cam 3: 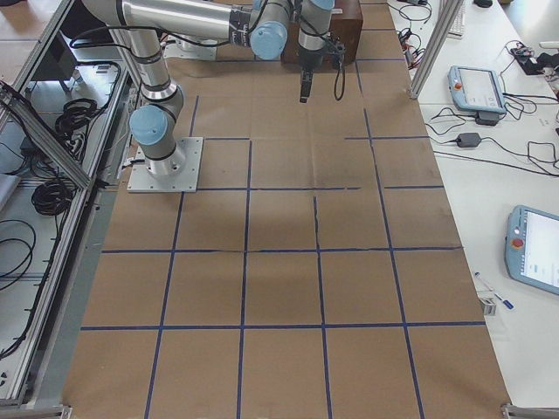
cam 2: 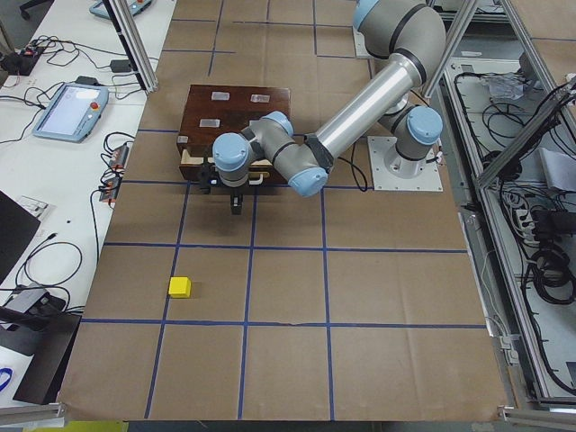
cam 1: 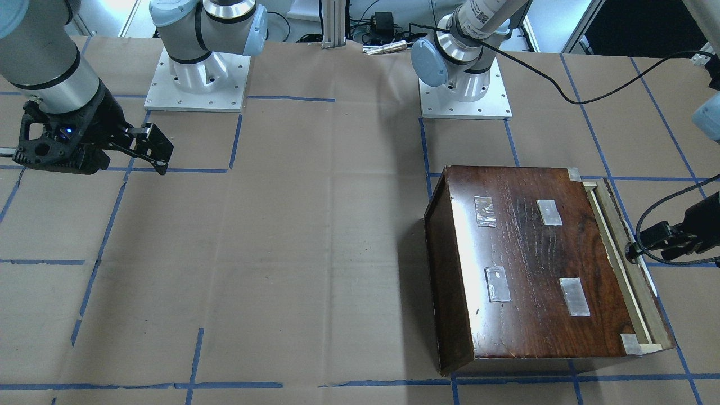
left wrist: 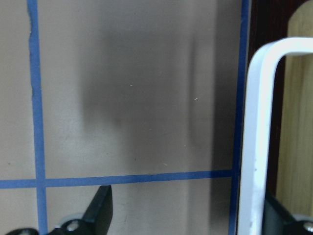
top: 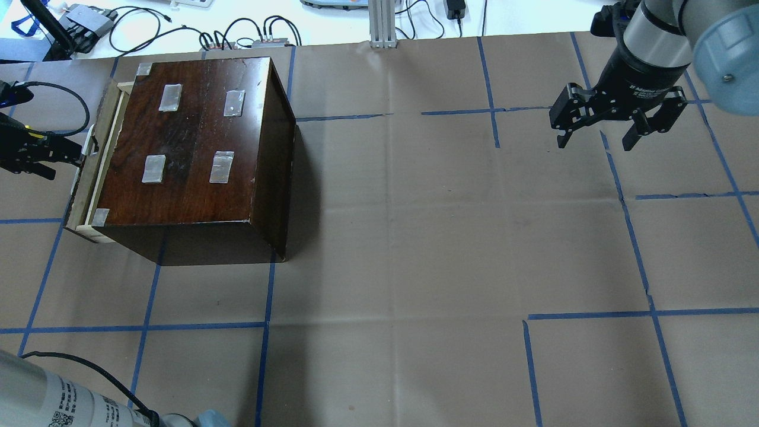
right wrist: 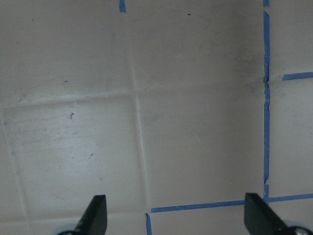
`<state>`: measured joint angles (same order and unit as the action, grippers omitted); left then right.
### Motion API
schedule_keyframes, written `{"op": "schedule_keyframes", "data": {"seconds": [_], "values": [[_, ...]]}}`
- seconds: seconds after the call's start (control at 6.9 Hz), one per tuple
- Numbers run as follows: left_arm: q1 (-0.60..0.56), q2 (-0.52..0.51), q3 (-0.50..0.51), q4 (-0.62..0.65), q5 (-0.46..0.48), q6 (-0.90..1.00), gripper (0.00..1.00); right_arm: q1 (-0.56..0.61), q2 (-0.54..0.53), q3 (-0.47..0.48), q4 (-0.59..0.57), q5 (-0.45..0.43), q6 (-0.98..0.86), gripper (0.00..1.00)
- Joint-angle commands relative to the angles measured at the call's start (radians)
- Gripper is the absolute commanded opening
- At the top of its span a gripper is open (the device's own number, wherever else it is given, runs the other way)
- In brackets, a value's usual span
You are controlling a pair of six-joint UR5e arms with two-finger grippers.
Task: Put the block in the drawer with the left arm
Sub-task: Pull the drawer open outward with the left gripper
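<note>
The yellow block (cam 2: 180, 287) shows only in the exterior left view, lying on the brown paper well away from the box on the side of its drawer front. The drawer (top: 101, 155) is out a narrow strip from the dark wooden box (top: 190, 136), and it also shows in the front-facing view (cam 1: 619, 253). My left gripper (top: 74, 155) is at the drawer front, open, with the white handle (left wrist: 257, 137) between its fingers (left wrist: 100, 210). My right gripper (top: 596, 139) is open and empty above bare paper far from the box.
The table is covered in brown paper with a grid of blue tape (top: 267, 296). The arm bases (cam 1: 197, 79) stand at the robot's edge. Cables and devices (top: 237, 38) lie beyond the far edge. The box top carries several tape patches (top: 222, 166).
</note>
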<state>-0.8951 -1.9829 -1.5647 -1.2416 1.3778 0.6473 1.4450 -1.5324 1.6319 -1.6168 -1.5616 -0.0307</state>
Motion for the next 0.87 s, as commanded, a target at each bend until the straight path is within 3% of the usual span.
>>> {"op": "schedule_keyframes", "data": {"seconds": [0.0, 0.72], "values": [[0.002, -0.001, 0.002, 0.013, 0.013, 0.0, 0.98, 0.0, 0.0, 0.0, 0.002, 0.0, 0.0, 1.0], [0.047, -0.017, 0.021, 0.013, 0.014, 0.003, 0.98, 0.0, 0.0, 0.0, 0.0, 0.0, 0.0, 1.0]]}}
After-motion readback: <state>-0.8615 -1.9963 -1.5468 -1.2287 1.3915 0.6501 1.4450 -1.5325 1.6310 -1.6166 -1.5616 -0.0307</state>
